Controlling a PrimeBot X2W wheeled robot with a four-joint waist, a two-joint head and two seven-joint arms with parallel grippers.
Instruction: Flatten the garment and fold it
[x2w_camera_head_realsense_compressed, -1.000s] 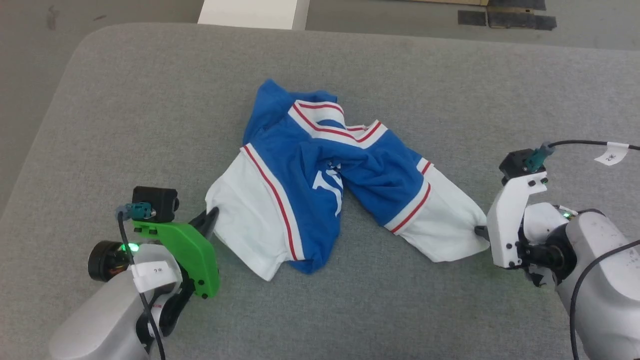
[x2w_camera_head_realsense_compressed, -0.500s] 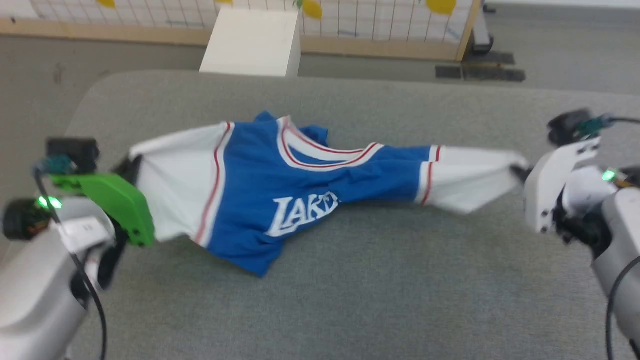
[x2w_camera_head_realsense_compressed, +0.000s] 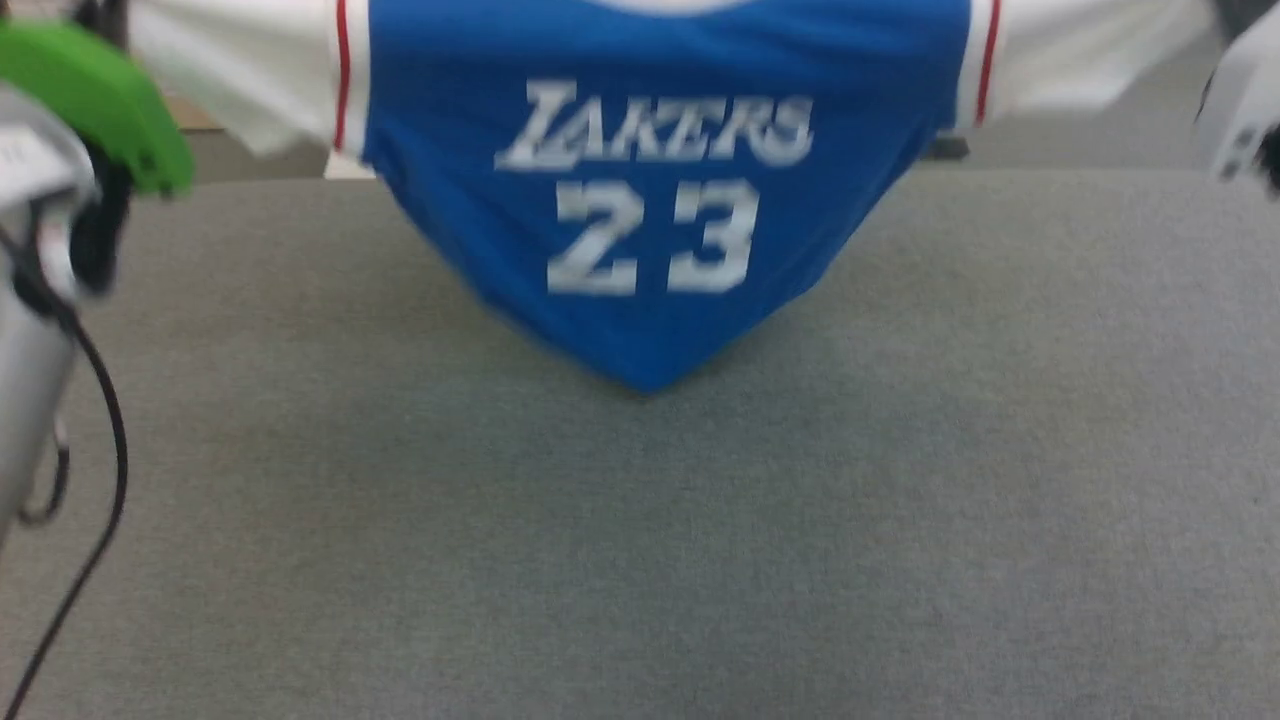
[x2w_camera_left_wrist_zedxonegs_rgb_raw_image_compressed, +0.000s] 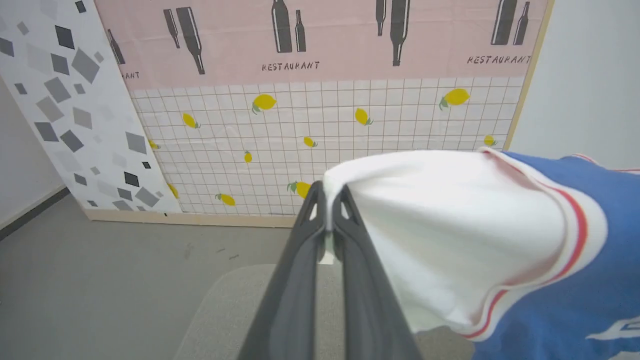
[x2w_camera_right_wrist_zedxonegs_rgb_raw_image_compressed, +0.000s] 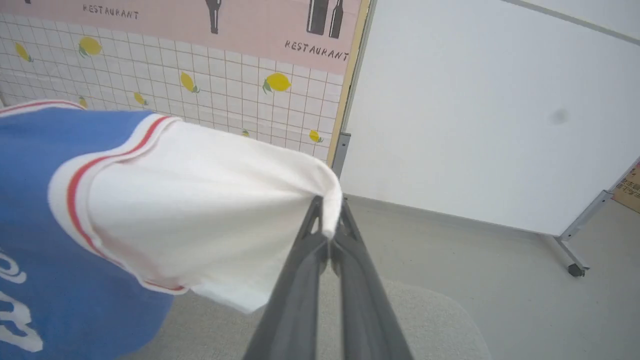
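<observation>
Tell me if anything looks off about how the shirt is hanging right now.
Slightly. The garment hangs from the left gripper and right gripper, each pinching a white sleeve end, so its blue body sags to a central point rather than a straight hem. No tear or stain shows.

Blue garment (x2w_camera_head_realsense_compressed: 650, 330), white sleeves, red stripes, white "23".

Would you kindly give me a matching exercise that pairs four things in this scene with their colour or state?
Things:
1 garment body
2 sleeve stripe
3 left gripper
4 padded surface

Colour or state:
a grey
b shut on a white sleeve
c blue
d red

Pairs: 1-c; 2-d; 3-b; 4-a.
</observation>
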